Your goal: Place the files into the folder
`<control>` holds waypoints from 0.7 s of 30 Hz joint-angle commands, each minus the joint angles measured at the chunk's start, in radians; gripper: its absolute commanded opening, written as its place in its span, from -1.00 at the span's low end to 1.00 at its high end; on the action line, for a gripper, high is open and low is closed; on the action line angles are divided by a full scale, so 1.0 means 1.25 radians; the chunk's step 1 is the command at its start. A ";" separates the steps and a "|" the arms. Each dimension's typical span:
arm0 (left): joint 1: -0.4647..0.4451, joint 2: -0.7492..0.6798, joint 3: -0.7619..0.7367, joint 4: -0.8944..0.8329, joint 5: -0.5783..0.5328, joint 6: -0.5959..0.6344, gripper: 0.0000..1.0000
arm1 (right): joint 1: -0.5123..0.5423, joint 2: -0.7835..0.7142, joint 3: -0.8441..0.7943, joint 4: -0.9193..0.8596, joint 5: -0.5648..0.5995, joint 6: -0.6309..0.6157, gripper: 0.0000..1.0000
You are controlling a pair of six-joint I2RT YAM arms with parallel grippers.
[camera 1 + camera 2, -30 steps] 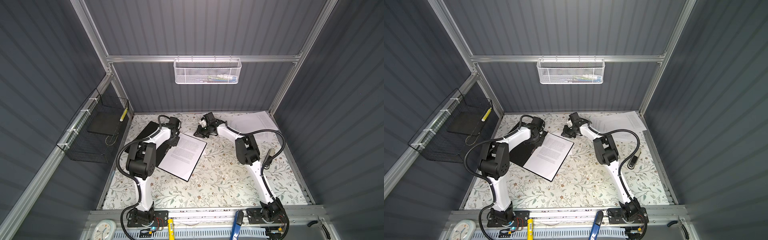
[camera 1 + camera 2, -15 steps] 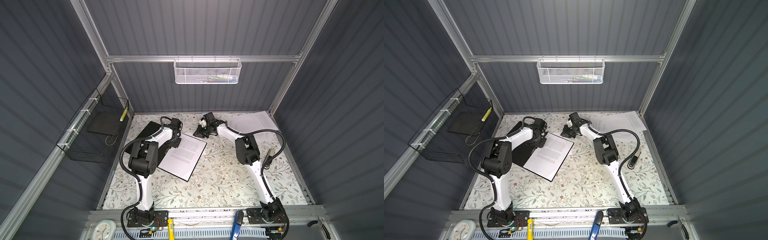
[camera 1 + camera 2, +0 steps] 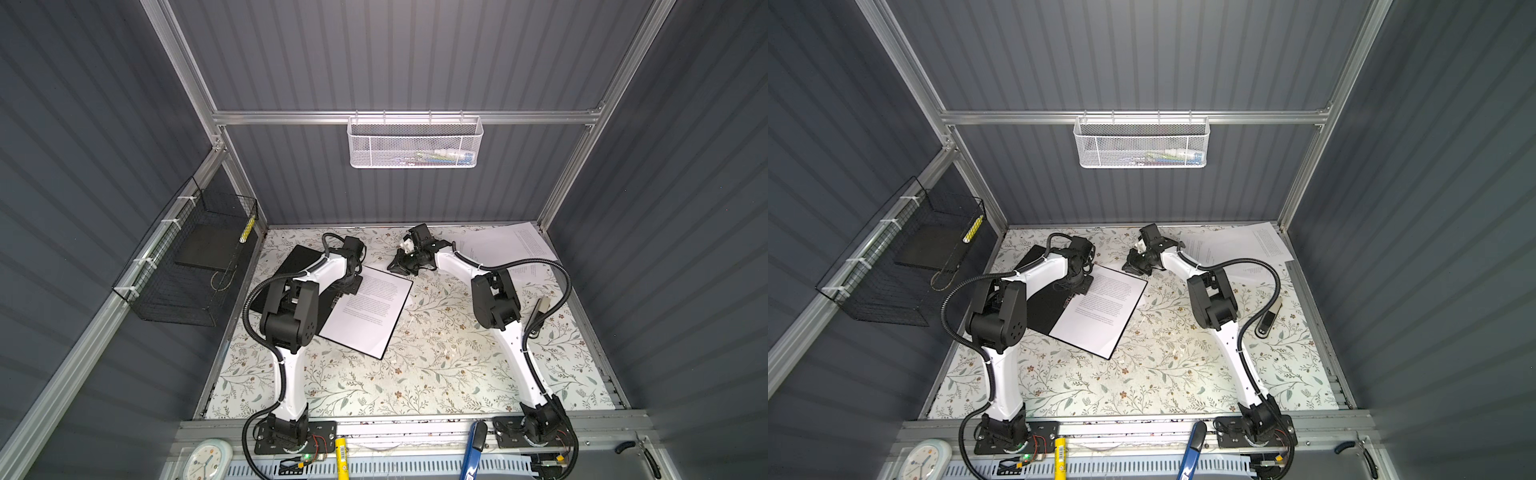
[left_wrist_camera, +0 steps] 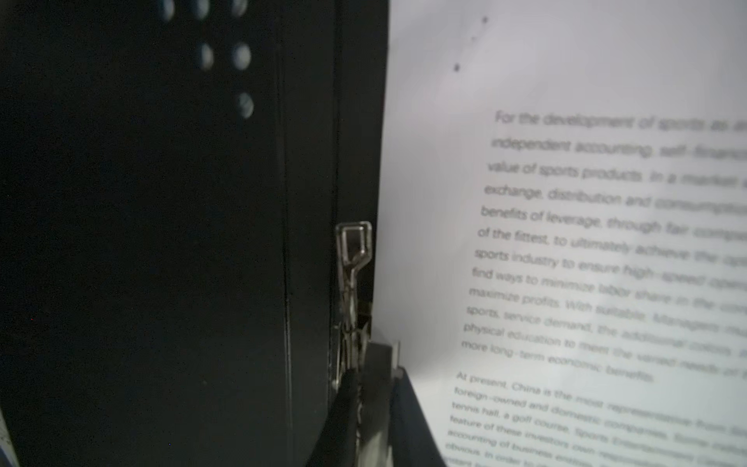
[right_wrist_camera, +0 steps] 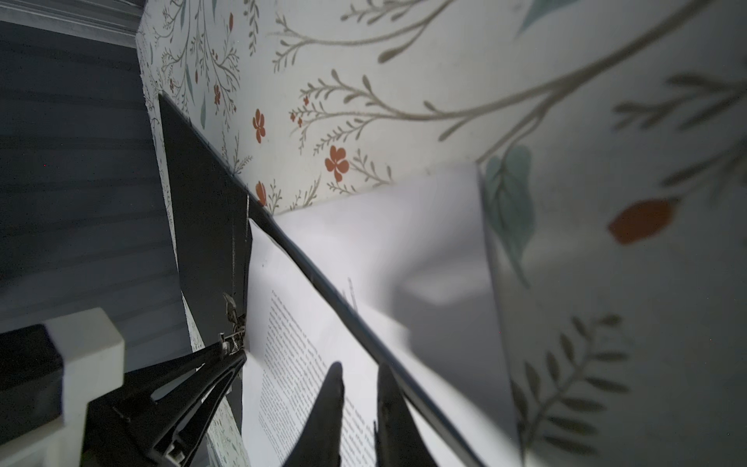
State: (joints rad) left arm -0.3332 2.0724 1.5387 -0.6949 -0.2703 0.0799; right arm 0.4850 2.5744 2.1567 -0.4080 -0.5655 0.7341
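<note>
The folder (image 3: 297, 259) (image 3: 1044, 309) lies open on the table's left, black inside up. One printed sheet of the files (image 3: 370, 311) (image 3: 1100, 311) (image 4: 586, 226) rests on its right half. My left gripper (image 3: 338, 295) (image 4: 374, 364) sits at the spine, shut on the folder's metal clip (image 4: 353, 250). My right gripper (image 3: 397, 268) (image 3: 1133, 268) (image 5: 359, 368) hovers over the sheet's far corner, by the folder's edge. Its jaws stand a narrow gap apart with nothing between them. More files (image 3: 507, 249) (image 3: 1237, 245) lie loose at the back right.
A black wire basket (image 3: 199, 257) hangs on the left wall and a white mesh basket (image 3: 415, 143) on the back wall. A small dark device (image 3: 538, 311) lies at the right. A clock (image 3: 208, 461), a yellow tool (image 3: 341, 453) and a blue tool (image 3: 473, 449) lie along the front rail.
My left arm has shifted slightly toward the folder's spine and its jaws have closed on the clip. The right arm has stayed put, but the folder has turned slightly with the sheet on it.
</note>
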 commanded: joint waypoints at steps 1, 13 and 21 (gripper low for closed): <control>-0.004 0.018 0.014 -0.038 0.007 -0.015 -0.95 | -0.004 0.024 0.004 0.001 -0.013 0.009 -0.65; -0.005 -0.049 0.004 -0.075 0.029 -0.025 -1.00 | -0.008 0.001 0.009 0.011 -0.058 0.020 -0.63; -0.006 -0.075 -0.004 -0.109 -0.040 -0.032 -1.00 | -0.042 -0.218 -0.152 0.230 -0.105 0.058 -0.36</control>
State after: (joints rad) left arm -0.3332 2.0361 1.5425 -0.7826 -0.2852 0.0662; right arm 0.4633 2.4447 2.0090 -0.2611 -0.6498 0.7879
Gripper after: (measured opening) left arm 0.133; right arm 0.312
